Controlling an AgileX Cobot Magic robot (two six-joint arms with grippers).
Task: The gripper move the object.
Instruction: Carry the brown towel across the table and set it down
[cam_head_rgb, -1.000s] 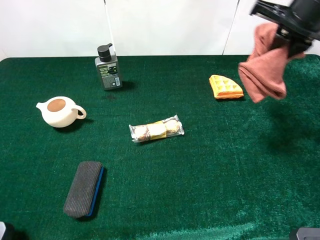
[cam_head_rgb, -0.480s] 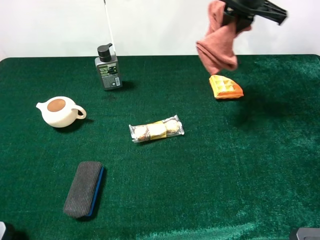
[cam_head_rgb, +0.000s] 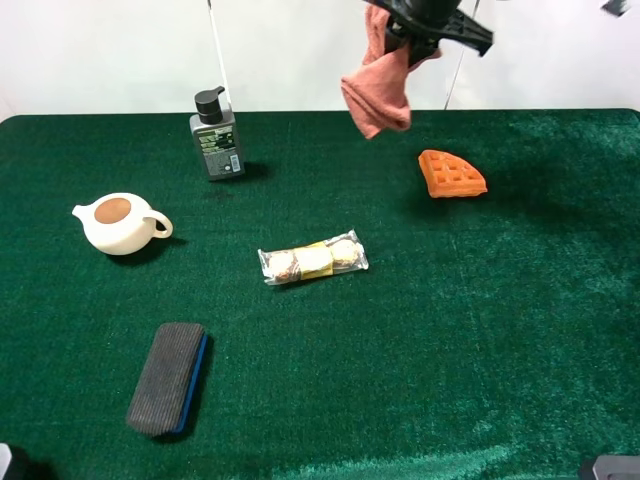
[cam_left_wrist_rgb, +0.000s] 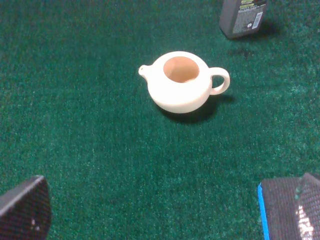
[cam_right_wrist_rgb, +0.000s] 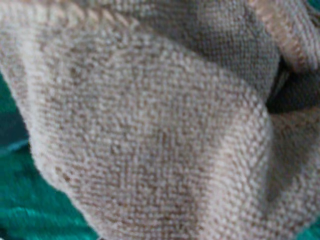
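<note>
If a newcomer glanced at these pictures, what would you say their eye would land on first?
The salmon-pink towel hangs in mid-air from the right pincer, over the far side of the green table, and it fills the right wrist view. On the table just right of it lies an orange waffle wedge; a white teapot sits at the left.

A cream ceramic teapot (cam_left_wrist_rgb: 180, 95), lidless, stands on the green felt table (cam_left_wrist_rgb: 75, 130) ahead of the wide-spread pincer (cam_left_wrist_rgb: 165, 212). A dark grey plastic bottle (cam_left_wrist_rgb: 243, 17) is farther off. A blue-edged charcoal eraser block (cam_left_wrist_rgb: 280, 210) is close beside one finger.
</note>
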